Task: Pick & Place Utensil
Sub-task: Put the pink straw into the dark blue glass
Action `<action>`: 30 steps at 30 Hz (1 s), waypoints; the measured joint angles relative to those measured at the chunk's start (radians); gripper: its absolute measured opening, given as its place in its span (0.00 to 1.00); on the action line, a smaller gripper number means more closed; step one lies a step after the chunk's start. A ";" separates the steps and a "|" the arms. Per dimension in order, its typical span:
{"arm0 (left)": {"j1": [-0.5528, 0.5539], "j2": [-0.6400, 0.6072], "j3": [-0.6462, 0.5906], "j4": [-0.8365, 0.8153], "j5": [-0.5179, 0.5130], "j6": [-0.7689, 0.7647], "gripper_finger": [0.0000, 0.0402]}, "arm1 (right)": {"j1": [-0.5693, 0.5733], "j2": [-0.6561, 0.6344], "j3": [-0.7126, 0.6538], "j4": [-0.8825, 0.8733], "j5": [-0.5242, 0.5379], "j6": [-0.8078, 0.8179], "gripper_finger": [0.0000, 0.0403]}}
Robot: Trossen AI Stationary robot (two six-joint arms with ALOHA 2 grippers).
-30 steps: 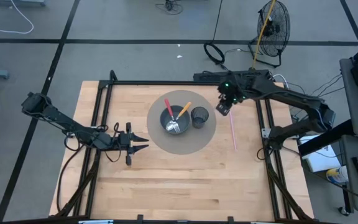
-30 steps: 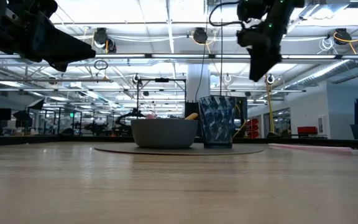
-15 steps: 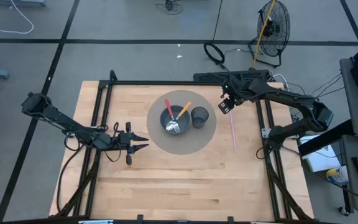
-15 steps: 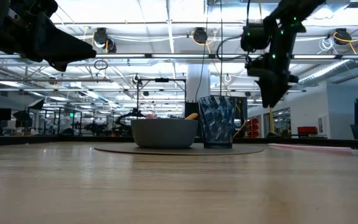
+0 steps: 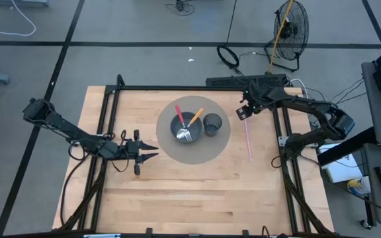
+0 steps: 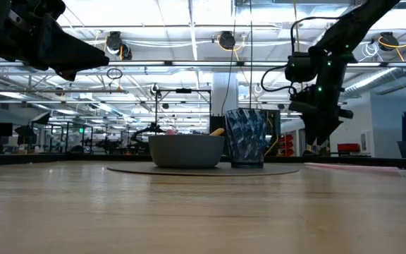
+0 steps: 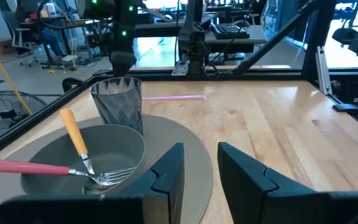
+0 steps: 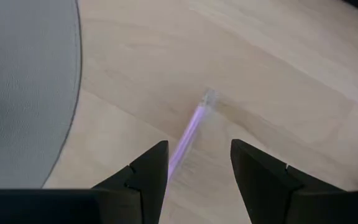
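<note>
The right gripper, fingers spread, is hovering above the thin pink utensil lying on the wooden table. The left gripper, also spread, is waiting beside the round grey mat.

A pale wooden table with a black frame fills the centre of the overhead frame, holding a round grey mat. At the mat's centre sits a dark grey bowl containing an orange-handled spoon and a red-handled fork, both with silver heads. Right of the bowl stands a smoky grey tumbler with a faceted diamond pattern. A pink utensil lies right of centre. Both arms are black.
</note>
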 joint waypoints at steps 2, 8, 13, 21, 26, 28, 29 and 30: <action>0.000 0.000 0.000 0.000 0.000 0.001 0.26 | 0.001 0.000 -0.016 0.022 -0.001 0.003 0.43; 0.000 0.000 0.000 0.000 0.000 0.000 0.26 | 0.002 0.000 -0.050 0.084 -0.077 0.002 0.43; 0.000 0.000 0.000 0.000 -0.001 -0.008 0.26 | 0.002 0.000 -0.050 0.086 -0.071 0.004 0.43; 0.000 0.000 0.000 0.002 -0.001 -0.009 0.26 | 0.007 0.032 -0.050 0.098 -0.073 0.005 0.43; 0.000 0.000 0.000 0.002 -0.001 -0.010 0.26 | 0.018 0.037 -0.050 0.131 -0.075 -0.015 0.43; 0.000 0.000 0.000 0.004 -0.001 -0.010 0.26 | 0.018 0.037 -0.050 0.130 -0.072 -0.023 0.43; 0.000 0.000 0.000 0.004 -0.001 -0.009 0.26 | 0.017 0.037 -0.050 0.129 -0.071 -0.022 0.43; 0.000 0.000 0.000 0.004 -0.001 -0.007 0.26 | 0.017 0.037 -0.050 0.131 -0.070 -0.022 0.43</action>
